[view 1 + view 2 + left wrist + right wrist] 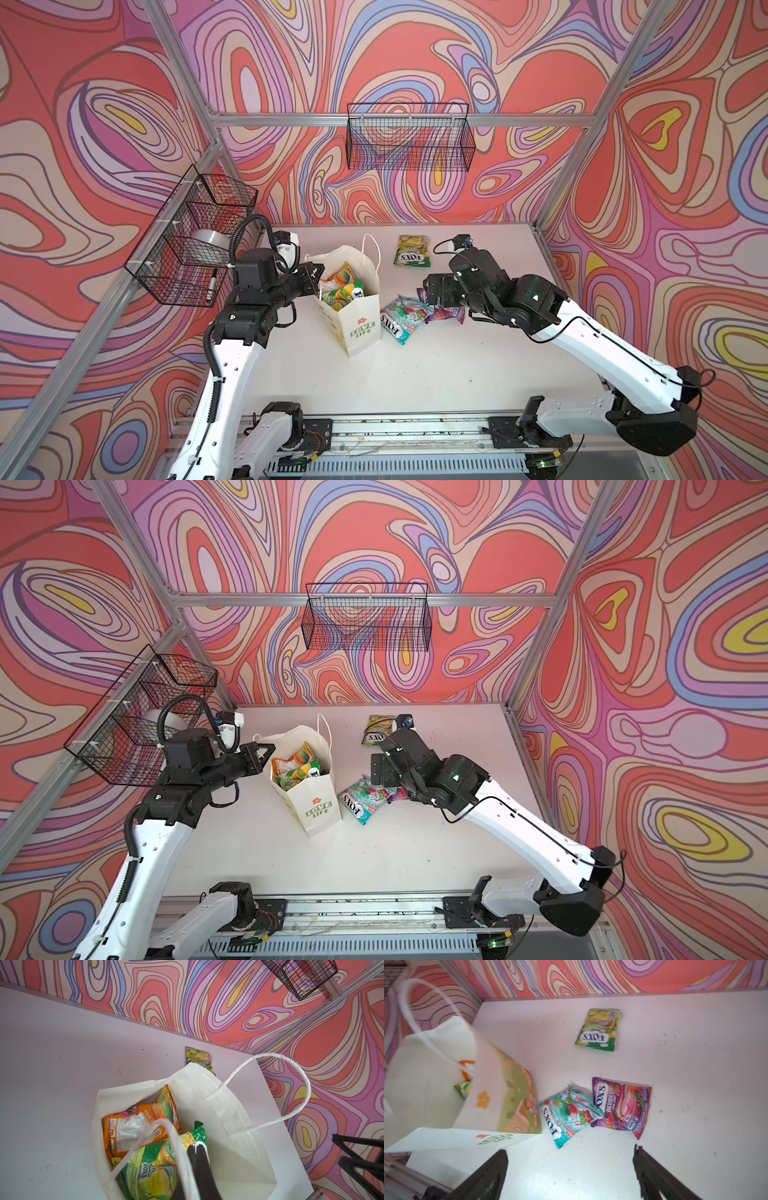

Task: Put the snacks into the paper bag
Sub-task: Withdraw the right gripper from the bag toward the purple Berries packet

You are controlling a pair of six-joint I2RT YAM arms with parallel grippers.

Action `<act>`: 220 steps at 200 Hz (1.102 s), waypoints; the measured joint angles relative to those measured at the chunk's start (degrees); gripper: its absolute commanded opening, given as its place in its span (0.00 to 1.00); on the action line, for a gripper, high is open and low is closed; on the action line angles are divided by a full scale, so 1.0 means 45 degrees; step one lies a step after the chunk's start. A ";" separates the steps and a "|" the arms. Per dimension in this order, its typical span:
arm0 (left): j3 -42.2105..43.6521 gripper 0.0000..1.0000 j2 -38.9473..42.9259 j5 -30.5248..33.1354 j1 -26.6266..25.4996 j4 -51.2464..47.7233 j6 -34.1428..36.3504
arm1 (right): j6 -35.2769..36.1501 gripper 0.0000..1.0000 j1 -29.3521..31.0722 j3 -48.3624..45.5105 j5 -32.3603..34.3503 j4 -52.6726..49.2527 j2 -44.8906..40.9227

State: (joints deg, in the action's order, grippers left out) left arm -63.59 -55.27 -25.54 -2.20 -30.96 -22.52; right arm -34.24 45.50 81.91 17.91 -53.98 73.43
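On the desk (436, 374) in both top views, the paper bag (360, 328) stands upright, with the left pincer (314, 277) at its rim. Left wrist: that pincer is closed; an orange packet (133, 1126) and a green packet (151, 1167) lie inside the bag. Right wrist: the right pincer (569, 1172) gapes wide, with the teal packet (566, 1113) and purple packet (623, 1105) on the desk nearby.

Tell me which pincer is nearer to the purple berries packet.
Right. The right pincer hangs open close to the purple berries packet; the left pincer is shut on the rim of the paper bag, farther off.
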 measured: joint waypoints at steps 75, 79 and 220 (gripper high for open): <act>0.0019 0.00 -0.0325 -0.0325 0.0005 0.0155 -0.0039 | -0.0092 0.98 -0.4245 -0.4483 -0.3317 0.3764 0.0787; 0.0024 0.00 -0.0325 -0.0330 0.0000 0.0170 -0.0039 | -0.0112 0.98 -0.4391 -0.4668 -0.3512 0.4002 0.0884; 0.0029 0.00 0.0019 -0.0505 -0.0102 0.0170 -0.0092 | -0.1379 0.97 -0.6509 -0.7266 -0.5853 0.8680 0.4221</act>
State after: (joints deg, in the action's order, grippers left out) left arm -63.46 -55.18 -27.81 -2.66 -30.20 -22.94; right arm -40.45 16.21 49.21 -8.43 -14.92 92.42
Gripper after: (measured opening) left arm 0.048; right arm 0.981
